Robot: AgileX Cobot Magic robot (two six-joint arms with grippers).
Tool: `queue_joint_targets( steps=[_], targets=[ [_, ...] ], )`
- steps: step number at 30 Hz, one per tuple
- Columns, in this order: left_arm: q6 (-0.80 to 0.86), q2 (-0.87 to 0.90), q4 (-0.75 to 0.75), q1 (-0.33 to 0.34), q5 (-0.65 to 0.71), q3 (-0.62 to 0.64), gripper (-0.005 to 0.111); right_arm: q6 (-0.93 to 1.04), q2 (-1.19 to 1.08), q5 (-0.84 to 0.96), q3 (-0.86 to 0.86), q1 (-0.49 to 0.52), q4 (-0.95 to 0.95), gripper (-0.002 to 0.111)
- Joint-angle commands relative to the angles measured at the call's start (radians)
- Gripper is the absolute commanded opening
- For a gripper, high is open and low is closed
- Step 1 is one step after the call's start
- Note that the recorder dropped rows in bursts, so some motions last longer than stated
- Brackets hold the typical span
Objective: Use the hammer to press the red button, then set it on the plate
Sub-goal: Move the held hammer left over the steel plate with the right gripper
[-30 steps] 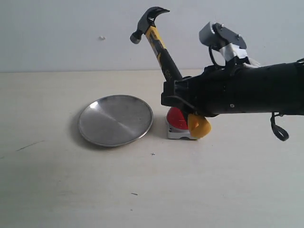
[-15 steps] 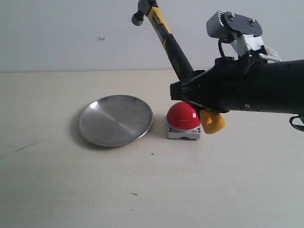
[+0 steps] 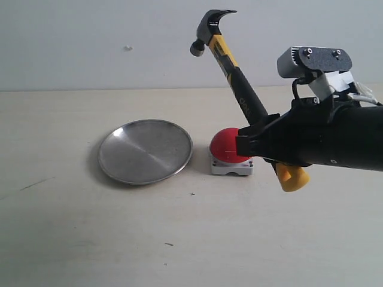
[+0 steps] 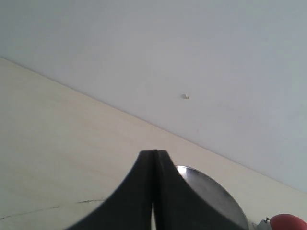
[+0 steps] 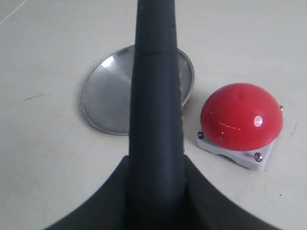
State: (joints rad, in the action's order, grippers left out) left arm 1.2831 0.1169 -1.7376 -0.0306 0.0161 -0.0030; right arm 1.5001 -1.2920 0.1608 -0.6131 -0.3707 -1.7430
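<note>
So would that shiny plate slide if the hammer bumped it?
Probably yes: the plate looks thin and metal, so likely light, and it sits on a smooth table. It lies flat and shallow, so tipping or rolling seems unlikely.

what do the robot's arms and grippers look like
The right arm is a thick matte black tube with small screws, topped by a grey camera box on a white bracket with a black cable. The left gripper and right gripper have smooth black flared fingers.
</note>
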Motion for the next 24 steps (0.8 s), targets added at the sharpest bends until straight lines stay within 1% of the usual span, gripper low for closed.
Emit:
queue_joint_targets(
  steps=[1,5,7,10,14,15,16,17,18,19,20,21,23,24],
  targets=[
    [0.0,-0.003,-0.007,0.001,-0.001,0.003,0.0,0.073,0.027,0.032,-0.002,-0.002,-0.001,0.0],
    [0.0,-0.003,-0.007,0.001,-0.001,0.003,0.0,0.092,0.02,0.02,-0.002,-0.002,-0.001,0.0],
    [0.0,-0.003,-0.007,0.001,-0.001,0.003,0.0,0.026,0.018,0.045,-0.03,-0.002,-0.001,0.0],
    [0.0,-0.003,-0.007,0.001,-0.001,0.003,0.0,-0.014,0.01,0.166,-0.07,-0.002,-0.001,0.0],
    [0.0,-0.003,-0.007,0.001,-0.001,0.003,0.0,-0.047,-0.093,0.34,-0.093,-0.002,-0.001,0.0],
    [0.0,-0.003,-0.007,0.001,-0.001,0.003,0.0,-0.075,-0.115,0.359,-0.103,-0.002,0.011,0.0],
    [0.0,-0.003,-0.007,0.001,-0.001,0.003,0.0,-0.139,-0.139,0.36,-0.119,-0.002,0.087,0.0],
    [0.0,-0.003,-0.007,0.001,-0.001,0.003,0.0,-0.283,-0.166,0.333,-0.152,-0.002,0.257,0.0],
    [0.0,-0.003,-0.007,0.001,-0.001,0.003,0.0,-0.493,-0.184,0.306,-0.193,-0.002,0.492,0.0],
    [0.0,-0.003,-0.007,0.001,-0.001,0.003,0.0,-0.698,-0.189,0.292,-0.229,-0.002,0.672,0.0],
    [0.0,-0.003,-0.007,0.001,-0.001,0.003,0.0,-0.99,-0.185,0.271,-0.283,-0.002,1.008,0.0],
    [0.0,-0.003,-0.007,0.001,-0.001,0.003,0.0,-1.122,-0.175,0.274,-0.303,-0.002,1.139,0.0],
    [0.0,-0.003,-0.007,0.001,-0.001,0.003,0.0,-1.306,-0.155,0.278,-0.339,-0.002,1.318,0.0],
    [0.0,-0.003,-0.007,0.001,-0.001,0.003,0.0,-1.362,-0.148,0.269,-0.352,-0.002,1.377,0.0]
  ],
)
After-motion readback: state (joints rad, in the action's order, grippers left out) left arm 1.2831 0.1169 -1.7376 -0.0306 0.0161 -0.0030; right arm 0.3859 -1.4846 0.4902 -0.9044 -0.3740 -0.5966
